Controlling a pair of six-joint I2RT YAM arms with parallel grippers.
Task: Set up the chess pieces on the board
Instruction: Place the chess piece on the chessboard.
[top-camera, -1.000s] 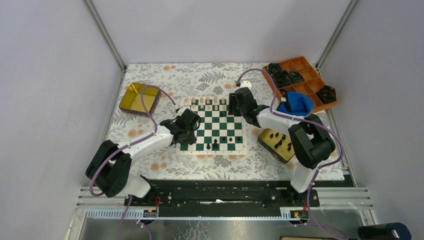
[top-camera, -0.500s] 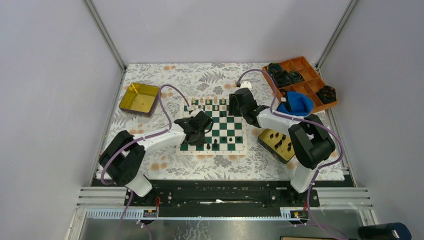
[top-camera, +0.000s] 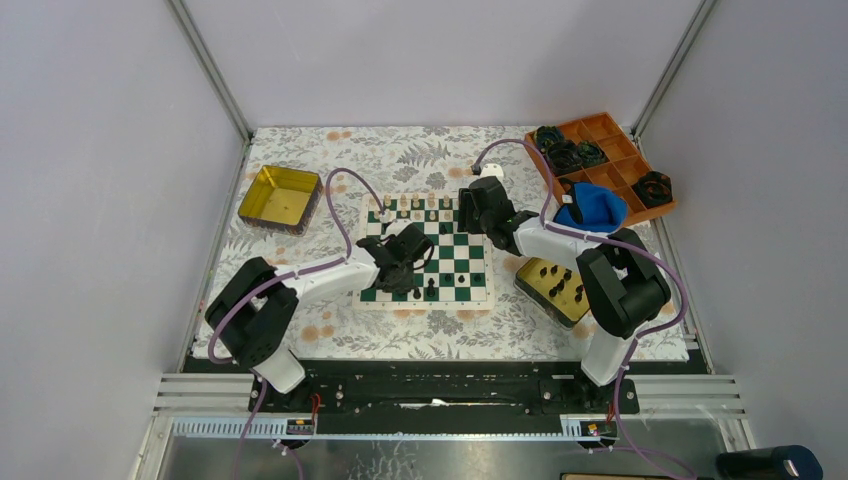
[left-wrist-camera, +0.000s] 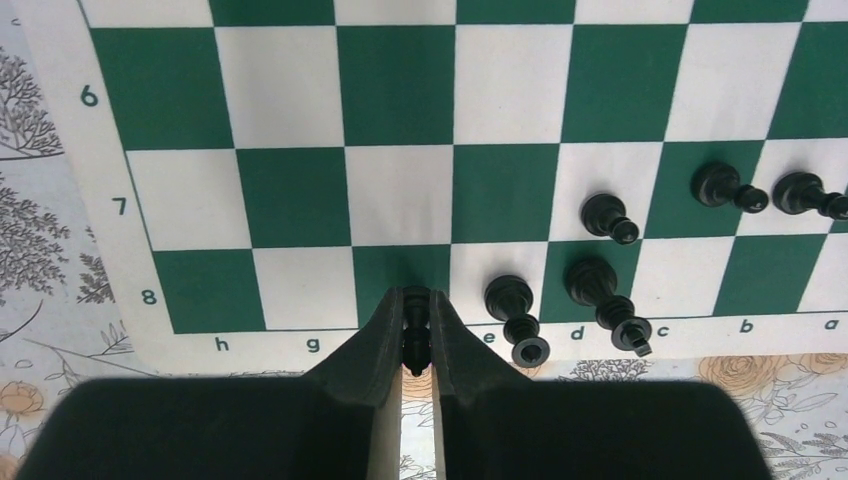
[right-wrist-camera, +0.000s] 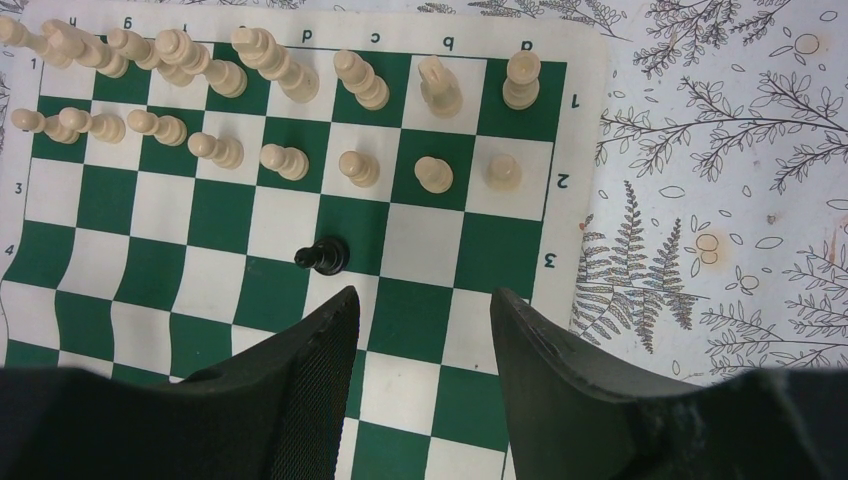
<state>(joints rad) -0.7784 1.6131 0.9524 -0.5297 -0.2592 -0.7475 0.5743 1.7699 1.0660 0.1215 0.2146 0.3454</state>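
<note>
Black chess piece (left-wrist-camera: 415, 338) hangs upright, base down, in left hand (left-wrist-camera: 416, 298).

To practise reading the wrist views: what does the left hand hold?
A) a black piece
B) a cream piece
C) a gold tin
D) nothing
A: the left hand is shut on a black piece above row 8 of the board.

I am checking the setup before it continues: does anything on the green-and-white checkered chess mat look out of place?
Yes. One small black chess piece stands alone on the third row of the green-and-white checkered mat, directly before the cream pawns; the other black pieces stand at the opposite end.
</note>
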